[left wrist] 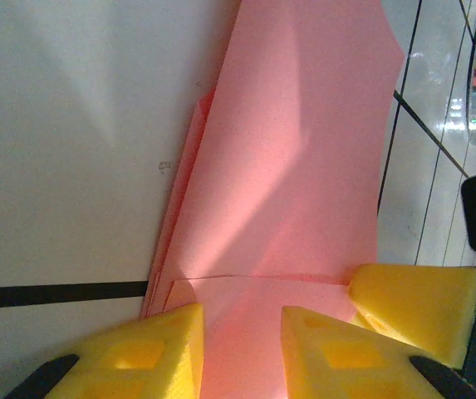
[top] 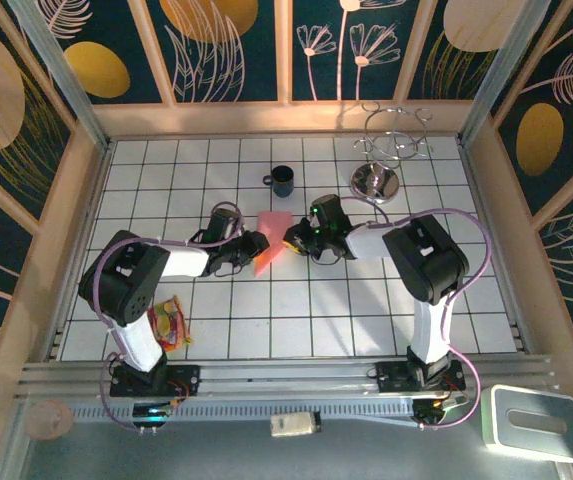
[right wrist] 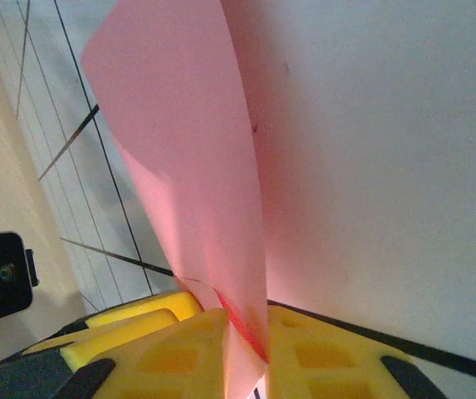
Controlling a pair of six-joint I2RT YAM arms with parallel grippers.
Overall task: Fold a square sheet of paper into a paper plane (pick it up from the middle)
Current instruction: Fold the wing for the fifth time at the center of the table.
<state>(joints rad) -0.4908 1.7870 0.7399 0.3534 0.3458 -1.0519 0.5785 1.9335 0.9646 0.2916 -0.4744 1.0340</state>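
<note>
The pink paper point(top: 272, 235), partly folded, lies in the middle of the tiled table between my two grippers. My left gripper point(top: 255, 247) comes at it from the left. In the left wrist view its yellow fingers stand apart over the near end of the paper point(left wrist: 296, 150), which shows flat in the gap of my left gripper point(left wrist: 242, 337). A crease runs across just ahead of them. My right gripper point(top: 293, 240) meets the paper from the right. In the right wrist view my right gripper point(right wrist: 250, 337) is closing on an edge of the paper point(right wrist: 179, 125), which rises as a curled flap.
A black mug point(top: 282, 181) stands behind the paper. A shiny round base point(top: 376, 182) with a wire stand point(top: 391, 135) sits at the back right. A colourful packet point(top: 169, 322) lies by the left arm's base. Wooden walls ring the table.
</note>
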